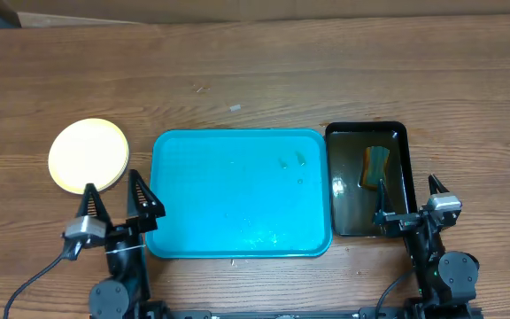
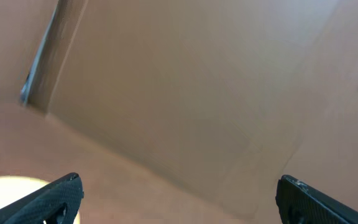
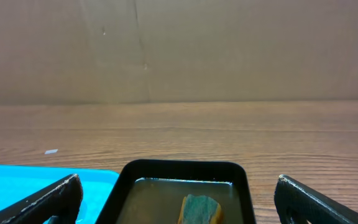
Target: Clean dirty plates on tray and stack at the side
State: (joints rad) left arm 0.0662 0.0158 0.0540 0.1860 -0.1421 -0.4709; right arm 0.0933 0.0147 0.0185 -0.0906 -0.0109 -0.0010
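Note:
The plates (image 1: 88, 156) lie in one stack on the wooden table left of the tray, the pale yellow one on top; no smear shows on it. The turquoise tray (image 1: 220, 186) holds no plates, only a few wet spots. My left gripper (image 1: 118, 195) is open and empty between the stack and the tray's front left corner. In the blurred left wrist view its fingers (image 2: 179, 196) are spread wide, with the pale plate edge (image 2: 5, 190) at the lower left. My right gripper (image 1: 408, 197) is open and empty at the front of the black tray, as the right wrist view (image 3: 179, 183) shows.
A narrow black tray (image 1: 398, 133) of brownish water stands right of the turquoise tray, with a yellow-green sponge (image 1: 374, 166) in it. The right wrist view shows the black tray (image 3: 185, 167), the sponge (image 3: 201, 210) and the turquoise tray corner (image 3: 42, 177). A cardboard wall stands behind the table.

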